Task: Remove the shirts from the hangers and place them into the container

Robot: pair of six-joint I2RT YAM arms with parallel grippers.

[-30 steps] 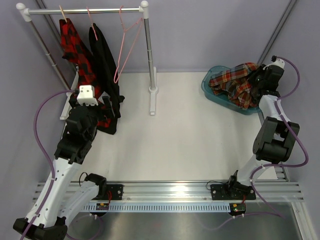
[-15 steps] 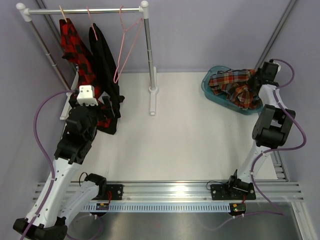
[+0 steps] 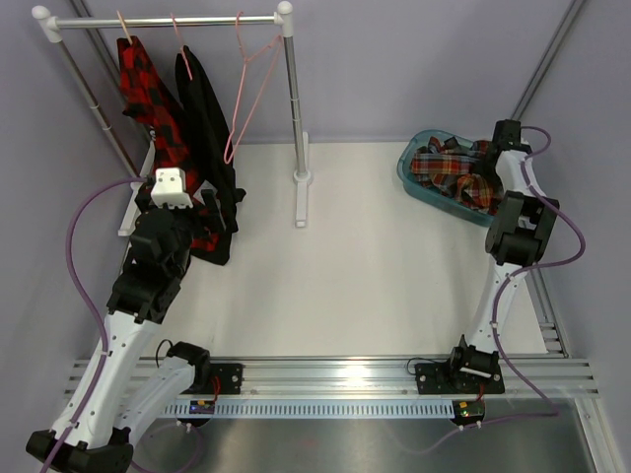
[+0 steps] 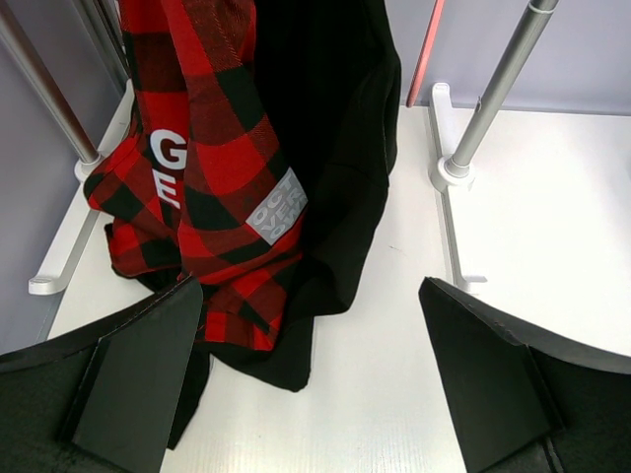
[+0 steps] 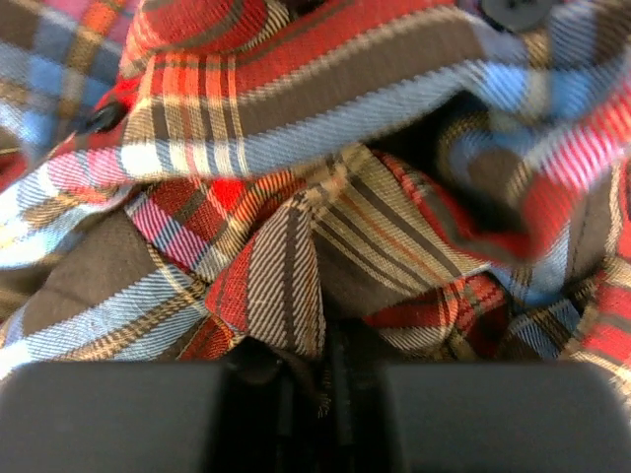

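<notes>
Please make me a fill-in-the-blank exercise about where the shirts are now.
1. Exactly ____ shirts hang on the rail.
2. The pink hanger next to the black shirt carries ____ shirt.
3. The tartan shirt lies in the container, at the ____ side of the table.
4. The left claw, facing the check shirt, has its jaws ____.
Missing words: two; no; right; open.

This is a robotics lab test cell. A left arm (image 3: 148,271) and a right arm (image 3: 520,232) are bolted to an aluminium rail (image 3: 335,379) at 6 o'clock, with purple cables (image 3: 71,236) looping off them. Plain grey-lilac walls (image 3: 414,59) box in the bare white surface (image 3: 375,266). On it stand a white clothes rail (image 3: 148,21) at 11 o'clock and a teal container (image 3: 407,169) at 2 o'clock.
</notes>
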